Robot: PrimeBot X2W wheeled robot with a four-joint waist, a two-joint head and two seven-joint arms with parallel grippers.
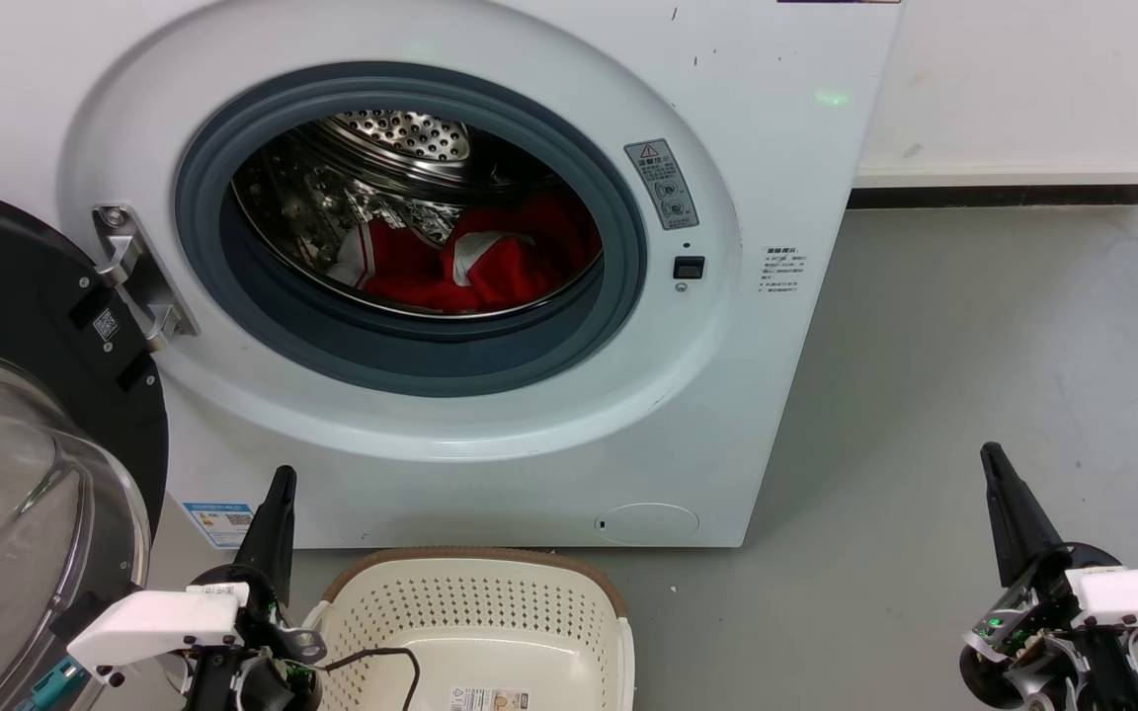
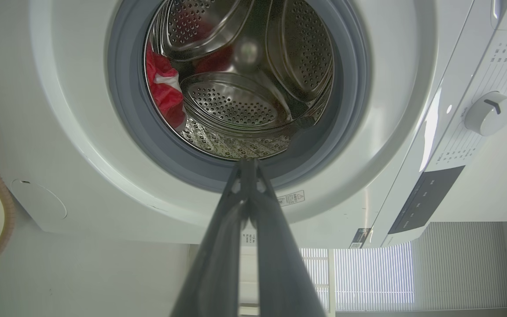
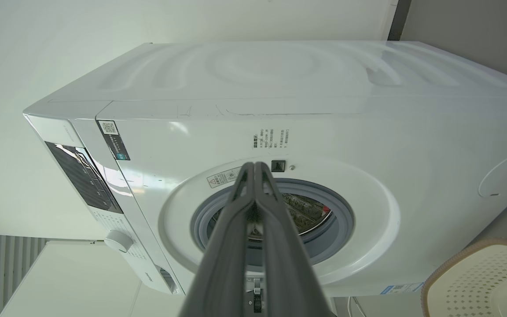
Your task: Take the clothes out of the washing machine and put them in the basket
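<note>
The white washing machine [image 1: 747, 118] stands in front of me with its porthole open. Red clothes [image 1: 490, 262] with white parts lie at the bottom of the steel drum, and they show again as clothes [image 2: 162, 88] at the drum's left side in the left wrist view. The cream basket [image 1: 475, 617] with a brown rim sits on the floor below the porthole. My left gripper [image 1: 283, 476] is shut and empty, just left of the basket. My right gripper [image 1: 990, 452] is shut and empty, low at the right over the floor. Both point toward the machine.
The black-framed glass door [image 1: 26, 474] hangs open at the left, close beside my left arm. Grey floor [image 1: 974, 336] spreads to the right of the machine, up to a white wall with a dark skirting [image 1: 1004, 195]. A control knob [image 2: 489, 112] sits on the machine's panel.
</note>
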